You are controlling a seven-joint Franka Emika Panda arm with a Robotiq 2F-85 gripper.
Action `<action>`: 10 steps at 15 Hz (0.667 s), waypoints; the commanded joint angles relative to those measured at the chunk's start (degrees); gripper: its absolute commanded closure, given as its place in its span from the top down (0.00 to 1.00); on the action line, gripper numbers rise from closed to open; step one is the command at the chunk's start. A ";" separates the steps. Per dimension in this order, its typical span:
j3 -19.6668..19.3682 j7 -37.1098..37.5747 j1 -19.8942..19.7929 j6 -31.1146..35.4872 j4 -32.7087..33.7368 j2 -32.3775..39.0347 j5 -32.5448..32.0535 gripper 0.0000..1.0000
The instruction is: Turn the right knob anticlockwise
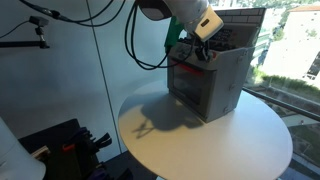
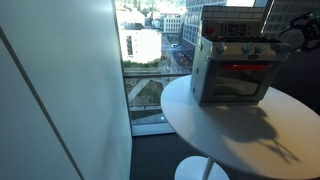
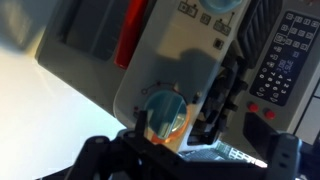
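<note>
A silver toy stove (image 1: 215, 85) stands on a round white table (image 1: 200, 140); it also shows in an exterior view (image 2: 235, 75). In the wrist view its round, blue-tinted right knob (image 3: 165, 105) sits on the grey front panel. My gripper (image 3: 178, 118) has one dark finger on each side of this knob, the two standing wide apart. In both exterior views the gripper (image 1: 205, 52) (image 2: 277, 42) is close to the stove's top front at its right end.
The table (image 2: 230, 130) stands beside a tall window with a city far below. Black equipment (image 1: 70, 145) lies on the floor by the table. Cables (image 1: 135, 40) hang from the arm. A dark button panel (image 3: 285, 60) is to the right of the knob.
</note>
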 commanded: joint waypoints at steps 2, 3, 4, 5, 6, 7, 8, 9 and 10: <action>0.20 -2.32 -0.27 -0.27 1.85 0.90 2.21 0.87; 0.20 -2.44 -0.27 -0.24 1.83 0.90 2.20 0.86; 0.21 -2.54 -0.30 -0.22 1.77 0.92 2.22 0.79; 0.19 -2.58 -0.33 -0.28 1.76 0.94 2.23 0.74; 0.18 -2.63 -0.34 -0.22 1.61 0.96 2.23 0.66; 0.11 -2.70 -0.45 -0.26 1.44 1.00 2.25 0.63; 0.09 -2.74 -0.49 -0.19 1.25 1.03 2.24 0.60; 0.13 -2.75 -0.46 -0.21 1.25 1.06 2.26 0.63; 0.15 -2.76 -0.44 -0.21 1.21 1.06 2.24 0.63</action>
